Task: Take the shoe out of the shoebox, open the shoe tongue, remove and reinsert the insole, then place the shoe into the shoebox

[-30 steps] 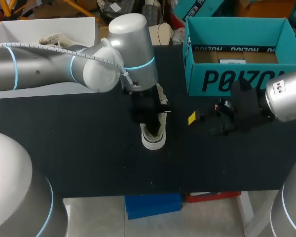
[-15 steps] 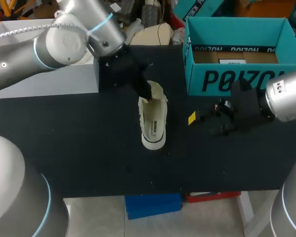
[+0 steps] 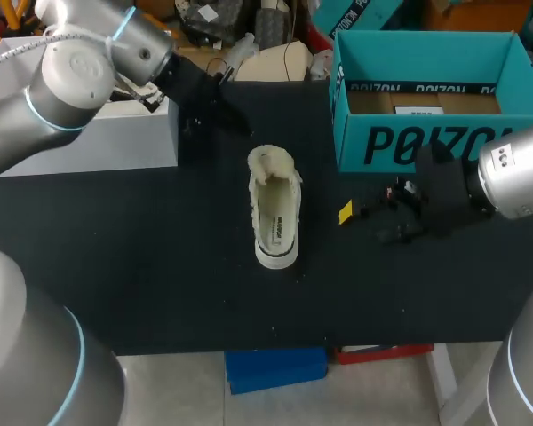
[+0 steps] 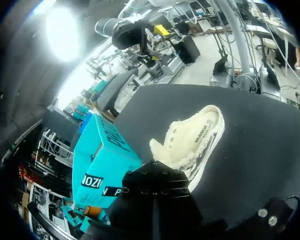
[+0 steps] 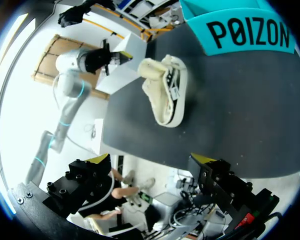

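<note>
A cream shoe (image 3: 275, 213) with a fleecy lining stands on its sole at the middle of the black table, its inside showing. The teal shoebox (image 3: 426, 89) stands open at the back right. My left gripper (image 3: 231, 120) hangs shut and empty beyond the shoe's fleecy end, apart from it. In the left wrist view the shoe (image 4: 190, 142) lies ahead of the shut gripper (image 4: 152, 175), with the shoebox (image 4: 102, 160) beside it. My right gripper (image 3: 364, 224) stands open and empty to the right of the shoe. Its own view shows the shoe (image 5: 162, 90) well ahead of the gripper (image 5: 151, 159).
A white box (image 3: 89, 142) sits at the back left of the table, under my left arm. The table's black top (image 3: 160, 266) is bare in front of the shoe and to its left.
My left gripper has drawn back from the shoe's opening, up and to the back left, leaving the shoe uncovered. The shoe and the right arm have stayed in place.
</note>
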